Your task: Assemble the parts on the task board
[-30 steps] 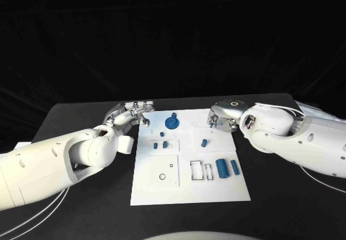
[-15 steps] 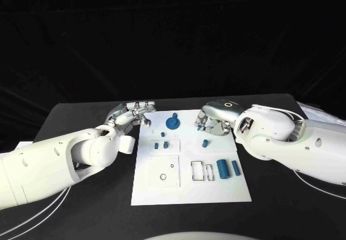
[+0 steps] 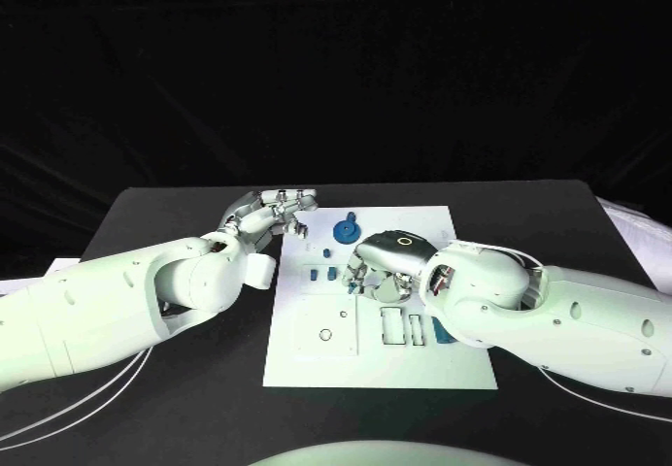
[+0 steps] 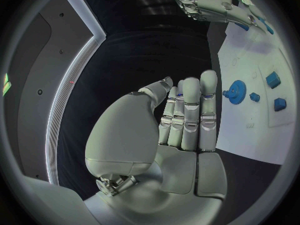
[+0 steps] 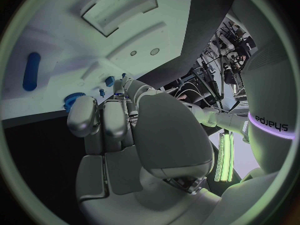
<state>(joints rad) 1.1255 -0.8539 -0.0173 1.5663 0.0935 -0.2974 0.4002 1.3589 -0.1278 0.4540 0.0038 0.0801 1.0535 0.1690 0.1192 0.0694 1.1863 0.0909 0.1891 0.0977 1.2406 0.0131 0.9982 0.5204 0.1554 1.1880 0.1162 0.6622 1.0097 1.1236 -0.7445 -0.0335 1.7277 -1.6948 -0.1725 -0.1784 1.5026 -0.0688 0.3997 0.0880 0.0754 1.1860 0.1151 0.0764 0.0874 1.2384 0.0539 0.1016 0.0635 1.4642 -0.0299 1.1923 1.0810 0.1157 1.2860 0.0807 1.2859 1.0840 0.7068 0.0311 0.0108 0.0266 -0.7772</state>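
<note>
Blue parts (image 3: 437, 332) half behind right arm (image 3: 546, 311)

White task board (image 3: 316, 364) sits on the black counter (image 3: 168, 388). Blue gear (image 3: 346, 231) shows near the board's far edge, small blue parts (image 3: 332, 275) further in. Silver left hand (image 3: 276, 209) on its white arm, and silver right hand (image 3: 376, 275) too, on a matching white arm.

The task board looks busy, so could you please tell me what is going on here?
The robot is assembling small blue parts on the white task board. Its right hand is over the middle of the board, fingers curled down near a small blue part; whether it grips anything cannot be told. Its left hand hovers at the board's far left corner, holding nothing, beside the blue gear.
</note>
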